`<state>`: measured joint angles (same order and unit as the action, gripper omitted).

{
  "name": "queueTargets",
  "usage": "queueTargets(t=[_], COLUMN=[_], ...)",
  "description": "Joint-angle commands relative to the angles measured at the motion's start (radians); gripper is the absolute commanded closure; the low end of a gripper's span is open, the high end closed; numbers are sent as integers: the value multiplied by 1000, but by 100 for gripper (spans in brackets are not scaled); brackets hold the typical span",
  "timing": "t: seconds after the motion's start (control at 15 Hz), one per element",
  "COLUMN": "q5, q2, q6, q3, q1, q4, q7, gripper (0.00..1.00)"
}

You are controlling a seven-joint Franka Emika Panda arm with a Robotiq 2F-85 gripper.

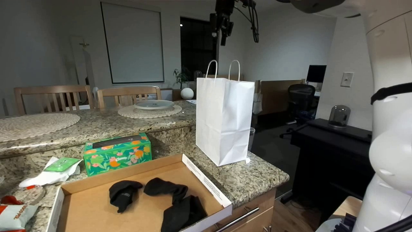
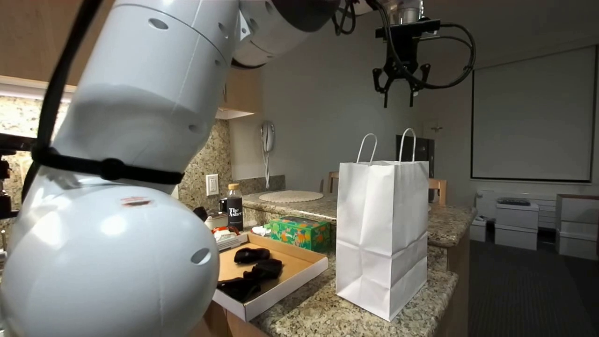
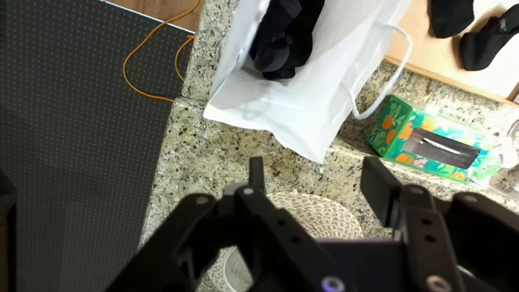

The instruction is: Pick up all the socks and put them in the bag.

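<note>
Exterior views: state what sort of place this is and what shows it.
Probably a kitchen, in a home or perhaps an office: a stepped, speckled counter with wooden drawer fronts below, woven placemats on its raised level, and wooden chairs beyond it.

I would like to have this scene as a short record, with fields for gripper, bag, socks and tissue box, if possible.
gripper: open, holding nothing, higher than the bag
bag: white paper, upright on the counter
bagged socks: dark, piled together, count unclear
remaining socks: black, lying in the cardboard tray
tissue box: green, patterned, beside the cardboard tray
task: not yet finished
</note>
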<state>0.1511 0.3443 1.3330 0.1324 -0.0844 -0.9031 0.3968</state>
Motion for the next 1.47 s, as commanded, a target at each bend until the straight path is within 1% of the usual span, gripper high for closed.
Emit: queueTargets(t=[0.0, 0.07, 0.13, 0.4, 0.53, 0.67, 0.8, 1.0, 1.07, 1.2, 1.27, 1.4], q5=[-13, -18, -31, -65, -106, -111, -85, -47, -52, -76, -96, -103], q2=[-81, -100, -125, -213, -243, -251, -247, -234, -227, -210, -200, -163], q6=[-16, -19, -19, 50, 131, 238, 351, 480, 528, 636, 711, 824], q3=[-24, -37, -52, -125, -158, -180, -191, -204, -255, -274, -282, -302], q1=[47, 67, 97, 225, 290, 334, 363, 390, 355, 364, 370, 377], q4=[-53, -70, -99, -252, -354, -452, -560, -734, -790, -904, -964, -1061], q7=[0, 10, 17, 34, -8, -63, -126, -205, -239, -319, -366, -433], gripper=[5, 1, 0, 0, 0, 0, 0, 0, 0, 0, 0, 0])
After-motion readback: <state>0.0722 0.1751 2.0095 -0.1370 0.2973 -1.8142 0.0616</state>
